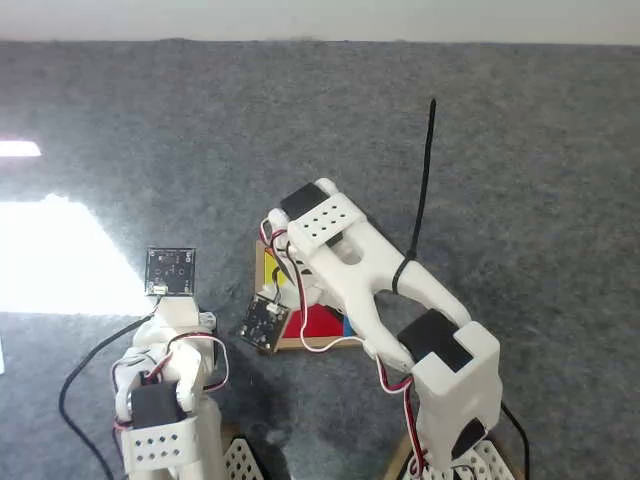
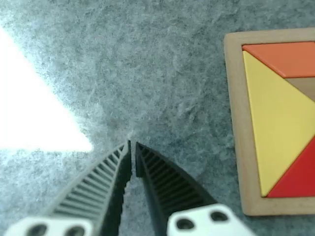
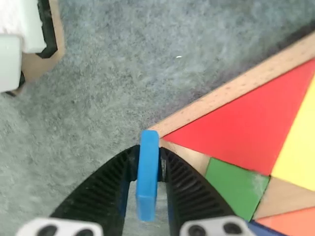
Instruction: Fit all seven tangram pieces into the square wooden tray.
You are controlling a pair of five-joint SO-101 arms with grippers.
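Two arms on a grey mat (image 1: 520,150).

High view: left arm (image 1: 165,400) sits low at the near-left edge, folded back. Its wrist camera is just beside a bright glare patch (image 1: 50,250). Right arm (image 1: 370,280) stretches from near right over the tray (image 1: 310,344) at mat centre and covers most of it. Yellow piece (image 1: 268,268) and red piece (image 1: 320,322) show in the tray past the arm. Thin black cable (image 1: 428,170) runs from the right arm toward the far side.

Left wrist view: left claw (image 2: 132,147) is narrow, tips nearly touching, nothing between them, over bare mat. Tray lies off to one side, apart from the claw. In it, orange piece (image 2: 283,56) lies along one rim, yellow beside it, red toward the next corner. Tan patch (image 2: 306,88) sits between orange and yellow; can't tell if piece or bare wood.

Right wrist view: right claw (image 3: 147,152) is clamped on the blue piece (image 3: 147,189), held on edge, upright between the fingers. Blue piece is right at a tray corner, by the rim; can't tell if touching. Inside that corner is a bare wood strip (image 3: 189,158), then red along the rim, green piece (image 3: 236,186) touching red, yellow and orange further in. White arm base (image 3: 15,44) on a wooden board stands well apart across the mat.
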